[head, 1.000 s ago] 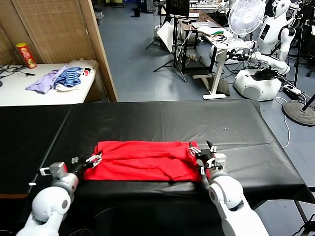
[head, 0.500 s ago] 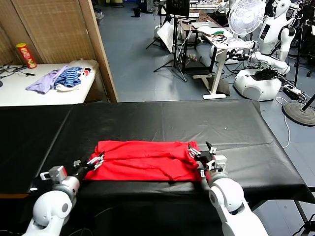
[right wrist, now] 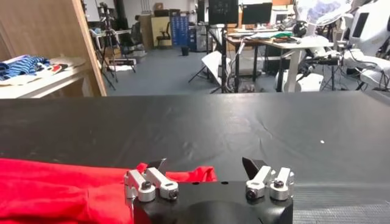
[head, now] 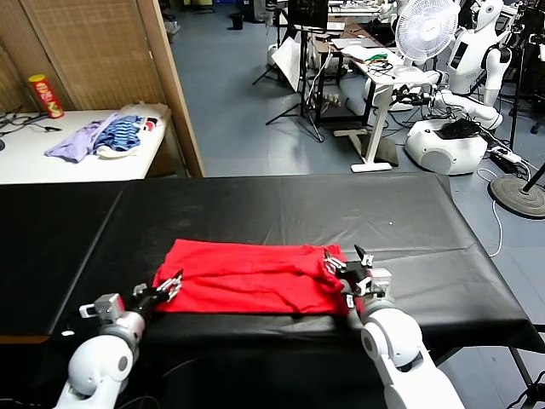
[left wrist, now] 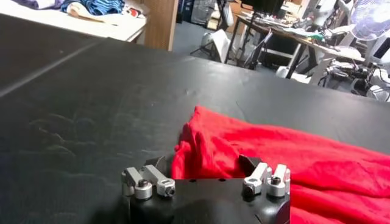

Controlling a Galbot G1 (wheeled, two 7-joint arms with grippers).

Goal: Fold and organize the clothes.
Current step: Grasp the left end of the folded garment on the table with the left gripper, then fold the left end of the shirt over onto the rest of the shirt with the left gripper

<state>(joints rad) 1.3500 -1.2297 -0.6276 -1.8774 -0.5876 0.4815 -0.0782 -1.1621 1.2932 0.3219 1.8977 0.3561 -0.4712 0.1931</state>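
Observation:
The clothes are one red T-shirt [head: 251, 277], lying as a wide folded band near the front of the black table [head: 281, 209]. My left gripper [head: 168, 287] is at the shirt's left end. In the left wrist view the left gripper [left wrist: 204, 164] stands open, with the bunched red shirt [left wrist: 286, 164] edge reaching between its dark fingertips [left wrist: 248, 162]. My right gripper [head: 346, 269] is at the shirt's right end. The right gripper [right wrist: 205, 165] is open too, with a corner of the red shirt [right wrist: 183, 174] low between its fingers.
A white side table [head: 51, 162] at the back left holds lilac and blue-striped garments [head: 98, 136] and a red can [head: 44, 95]. A wooden partition [head: 174, 85] stands behind the table. A fan, desks and other robots fill the back right.
My left arm has come down toward the table and slid a little right along the shirt's left end. The right gripper has barely moved.

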